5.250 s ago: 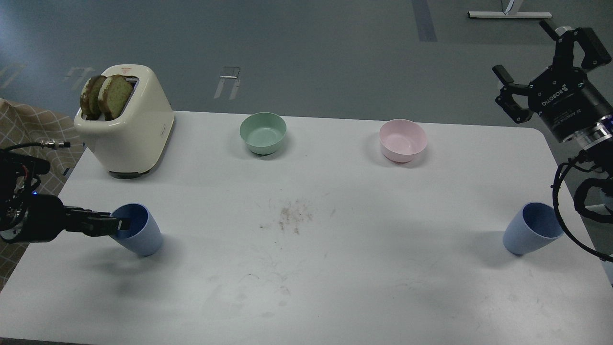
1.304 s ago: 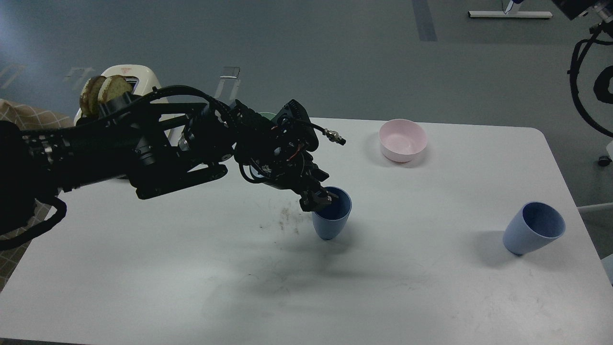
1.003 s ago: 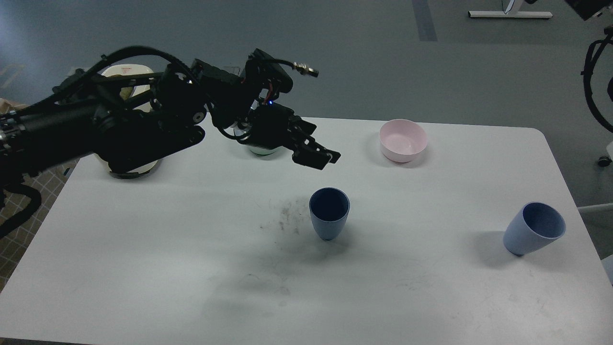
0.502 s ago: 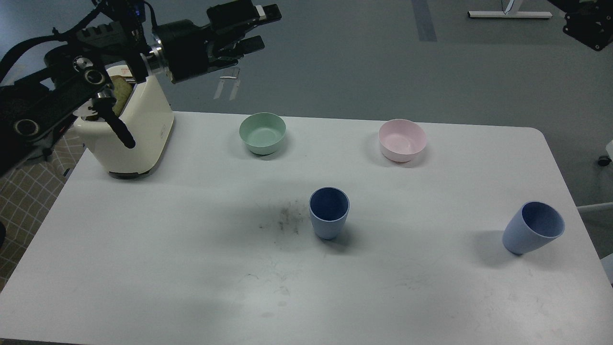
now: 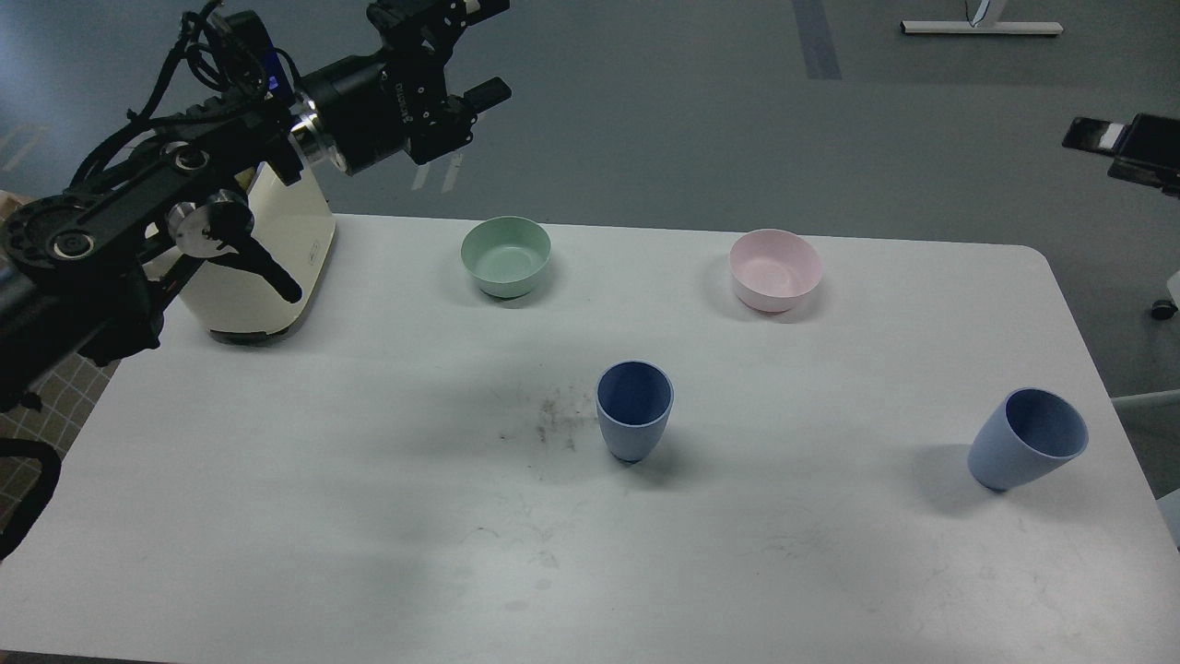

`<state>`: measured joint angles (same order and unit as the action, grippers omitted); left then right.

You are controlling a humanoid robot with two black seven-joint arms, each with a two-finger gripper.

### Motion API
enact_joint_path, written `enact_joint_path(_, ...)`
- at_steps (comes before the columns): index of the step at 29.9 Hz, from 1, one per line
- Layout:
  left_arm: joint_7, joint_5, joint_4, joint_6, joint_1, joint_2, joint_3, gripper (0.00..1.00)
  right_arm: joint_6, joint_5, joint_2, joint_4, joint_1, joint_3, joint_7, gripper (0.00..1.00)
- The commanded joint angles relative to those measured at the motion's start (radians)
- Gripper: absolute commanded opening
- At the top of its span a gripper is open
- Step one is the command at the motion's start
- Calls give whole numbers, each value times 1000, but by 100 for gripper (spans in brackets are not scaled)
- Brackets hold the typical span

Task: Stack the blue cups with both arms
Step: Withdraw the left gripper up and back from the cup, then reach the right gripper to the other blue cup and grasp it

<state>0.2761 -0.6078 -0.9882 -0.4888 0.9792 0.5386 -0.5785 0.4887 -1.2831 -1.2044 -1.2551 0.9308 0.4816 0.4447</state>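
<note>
One blue cup [image 5: 634,410] stands upright near the middle of the white table [image 5: 304,516], with nothing holding it. The second blue cup [image 5: 1026,450] stands near the right edge. Its mouth faces up and it stands upright. My left gripper [image 5: 489,51] is raised high over the far left of the table, above the floor beyond the table's far edge. It is open and empty, far from both cups. Only a dark end piece of my right gripper [image 5: 1125,148] shows at the right edge, high above the right cup. Its fingers cannot be told apart.
A cream toaster [image 5: 277,249] stands at the far left, partly behind my left arm. A mint-green bowl [image 5: 505,255] and a pink bowl [image 5: 774,269] sit along the far edge. A dirty smudge [image 5: 553,424] lies left of the middle cup.
My left gripper carried one cup from the left side to the table's middle, let go of it and rose back to the upper left. My right arm's end shifted a little at the right edge.
</note>
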Motion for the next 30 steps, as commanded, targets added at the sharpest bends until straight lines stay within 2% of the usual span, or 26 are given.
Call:
enact_joint_path(1, -2, 0, 0, 0, 1, -28, -1, 97, 0, -148, -21, -10, -55, 0, 8, 100)
enact_joint_path(8, -2, -3, 23, 0, 0, -71, -1, 97, 0, -386, -9, -12, -141, -1, 19, 100)
enact_joint_path(20, -5, -10, 28, 0, -13, -88, -1, 97, 0, -463, -15, -6, -218, -1, 34, 100)
enact_joint_path(30, -17, -10, 28, 0, -14, -88, -3, 97, 0, -463, 9, 57, -279, -23, 34, 100)
